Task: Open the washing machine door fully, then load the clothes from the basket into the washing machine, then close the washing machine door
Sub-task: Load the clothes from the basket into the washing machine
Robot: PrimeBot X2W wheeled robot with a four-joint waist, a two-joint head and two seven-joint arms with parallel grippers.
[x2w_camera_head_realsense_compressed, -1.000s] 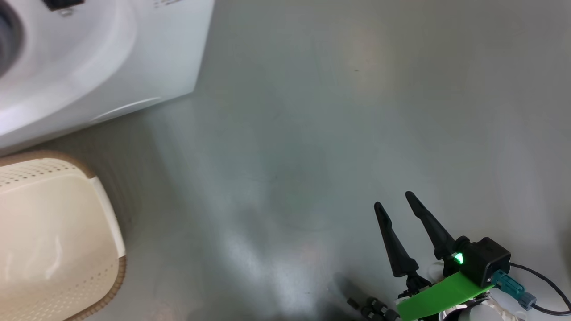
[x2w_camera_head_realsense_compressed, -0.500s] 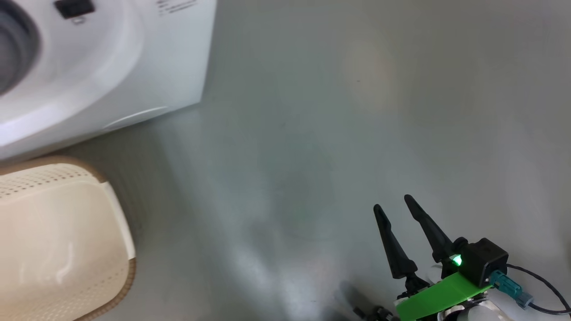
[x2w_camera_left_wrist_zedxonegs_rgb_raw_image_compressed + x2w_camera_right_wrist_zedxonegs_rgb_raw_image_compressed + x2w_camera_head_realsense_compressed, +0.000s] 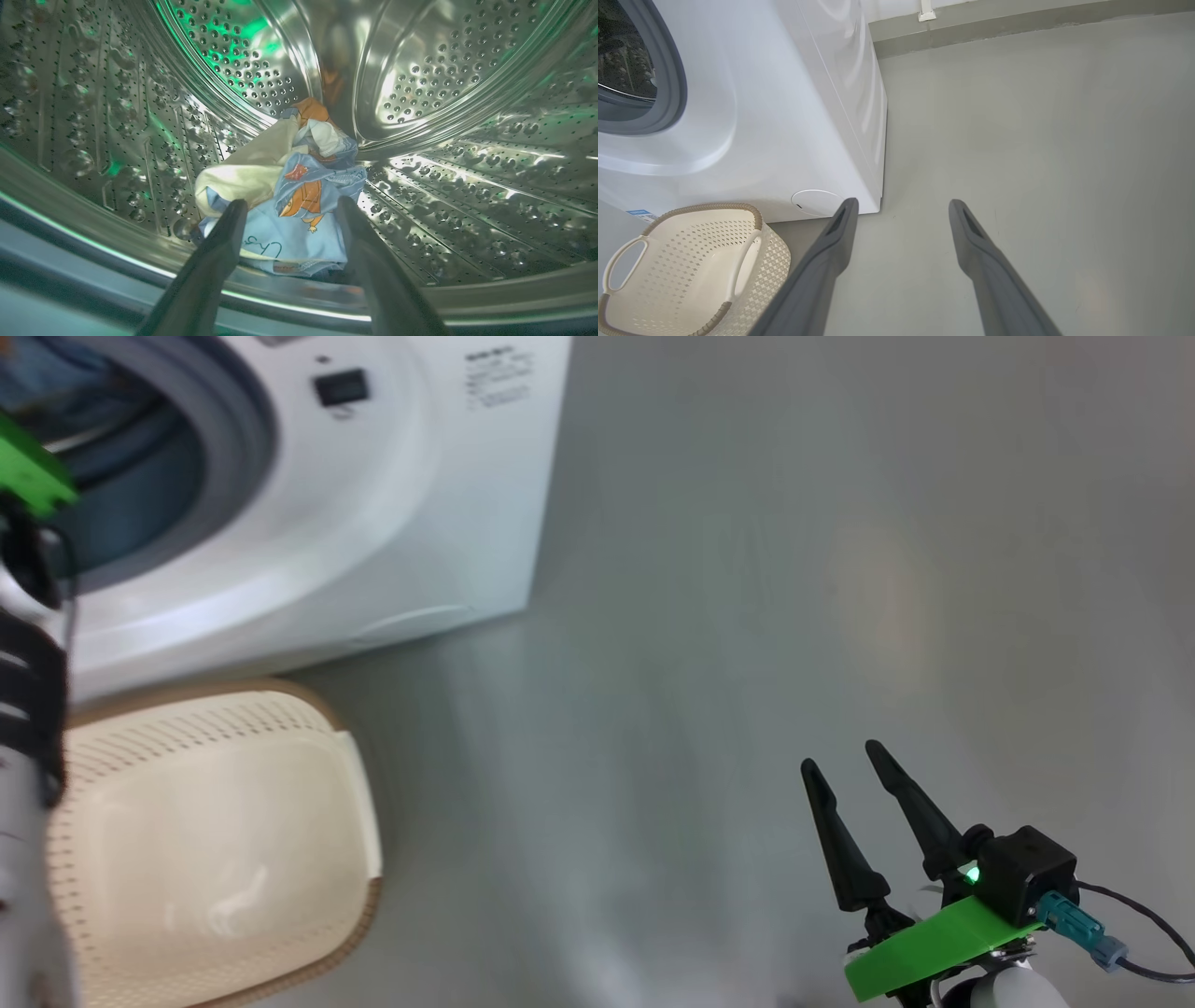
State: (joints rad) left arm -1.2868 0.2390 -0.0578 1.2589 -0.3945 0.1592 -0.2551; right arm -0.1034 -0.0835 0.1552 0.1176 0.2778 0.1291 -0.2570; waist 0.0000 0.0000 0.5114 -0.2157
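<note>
Inside the steel drum [image 3: 467, 70] of the washing machine [image 3: 392, 523], the clothes [image 3: 299, 186] lie in a light-blue and cream heap with orange prints. My left gripper [image 3: 290, 205] stands open just in front of the heap, a finger on each side, gripping nothing. In the head view my left arm [image 3: 28, 709] reaches into the drum mouth. The cream basket [image 3: 215, 709] sits on the floor before the machine, its inside bare plastic. Over the floor to the right, my right gripper [image 3: 845, 761] is open with nothing in it. The washing machine door is out of view.
A blue-grey gasket [image 3: 238, 439] rings the drum mouth. The basket [image 3: 691, 261] stands close to the machine's front, near the small round white flap [image 3: 815, 201]. Bare grey floor [image 3: 1041, 140] stretches to the right, up to a wall skirting [image 3: 1017, 28].
The head camera has turned left, so the machine and basket now sit further right in its picture, and my left arm has come into view at the drum mouth. The right gripper has moved slightly.
</note>
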